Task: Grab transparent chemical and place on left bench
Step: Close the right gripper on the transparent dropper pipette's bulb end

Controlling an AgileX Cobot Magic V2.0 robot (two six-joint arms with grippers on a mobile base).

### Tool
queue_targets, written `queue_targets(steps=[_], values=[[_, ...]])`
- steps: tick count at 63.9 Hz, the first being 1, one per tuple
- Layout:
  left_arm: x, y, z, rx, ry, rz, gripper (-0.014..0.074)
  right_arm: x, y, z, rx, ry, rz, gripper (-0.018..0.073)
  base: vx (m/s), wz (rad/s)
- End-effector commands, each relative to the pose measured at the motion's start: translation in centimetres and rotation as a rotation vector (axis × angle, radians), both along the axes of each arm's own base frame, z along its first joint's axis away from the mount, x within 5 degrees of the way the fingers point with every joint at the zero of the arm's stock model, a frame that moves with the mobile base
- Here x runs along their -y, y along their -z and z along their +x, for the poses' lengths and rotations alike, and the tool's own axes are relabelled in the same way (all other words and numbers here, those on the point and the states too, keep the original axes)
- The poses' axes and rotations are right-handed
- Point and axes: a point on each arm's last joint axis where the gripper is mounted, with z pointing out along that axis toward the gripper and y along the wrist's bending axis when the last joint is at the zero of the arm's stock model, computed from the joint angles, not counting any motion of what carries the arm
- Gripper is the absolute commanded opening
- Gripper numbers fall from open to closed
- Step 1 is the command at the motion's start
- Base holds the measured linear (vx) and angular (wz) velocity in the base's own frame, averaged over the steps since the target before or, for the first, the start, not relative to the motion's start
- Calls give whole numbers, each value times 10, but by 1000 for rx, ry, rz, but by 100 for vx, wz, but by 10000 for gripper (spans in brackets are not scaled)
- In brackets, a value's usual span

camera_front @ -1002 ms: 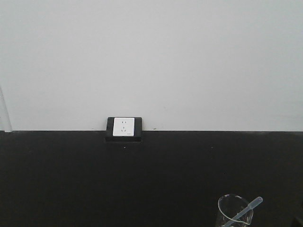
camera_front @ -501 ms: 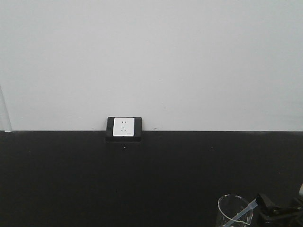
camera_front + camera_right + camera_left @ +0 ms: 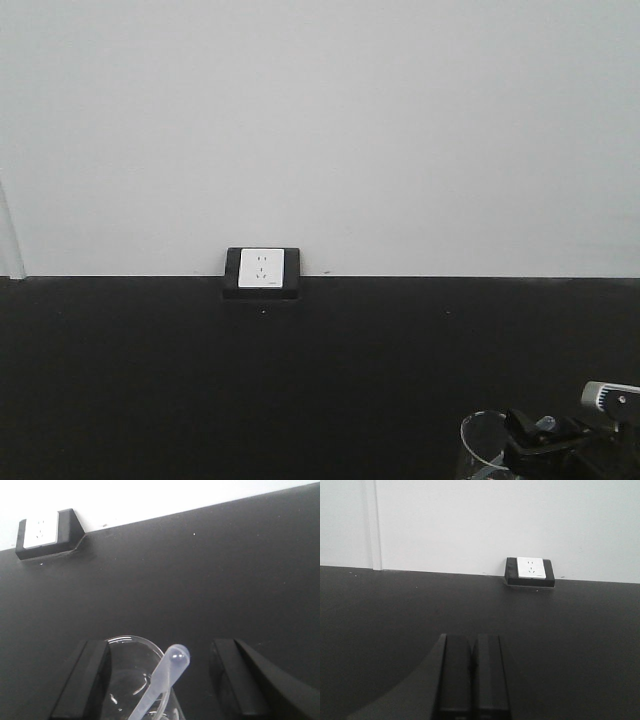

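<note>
The transparent pipette [image 3: 167, 672] leans in a clear glass beaker [image 3: 127, 655], its rounded bulb sticking up over the rim. My right gripper [image 3: 162, 680] is open, with one finger [image 3: 82, 680] left of the beaker and the other finger [image 3: 235, 680] right of the bulb, neither touching it. In the front view the right gripper [image 3: 545, 440] is at the bottom right, over the beaker [image 3: 480, 445], and covers most of the pipette. My left gripper [image 3: 471, 680] is shut and empty, low over the black countertop [image 3: 395, 610]. The left bench with white bins is out of view.
A white wall socket in a black housing [image 3: 262, 270] sits at the back of the countertop against the white wall; it also shows in the left wrist view [image 3: 530, 571] and the right wrist view [image 3: 45, 532]. A white vertical trim [image 3: 372, 525] runs up the wall.
My right gripper has come into the front view from the bottom right and moved left and down around the pipette's bulb. The beaker and pipette have not moved.
</note>
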Motion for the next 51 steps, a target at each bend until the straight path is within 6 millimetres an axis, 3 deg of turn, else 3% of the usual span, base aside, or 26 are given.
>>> queue_targets(steps=[1,30,51], values=[[0,-3,-1,81,1,-14,-3,-1,-22,7,143,-5,20,470,0,0],[0,-3,-1,81,1,-14,-3,-1,-20,7,123,-3,17,218,0,0],[0,-3,-1,81,1,-14,-3,-1,-20,7,125,-4,15,201,0,0]])
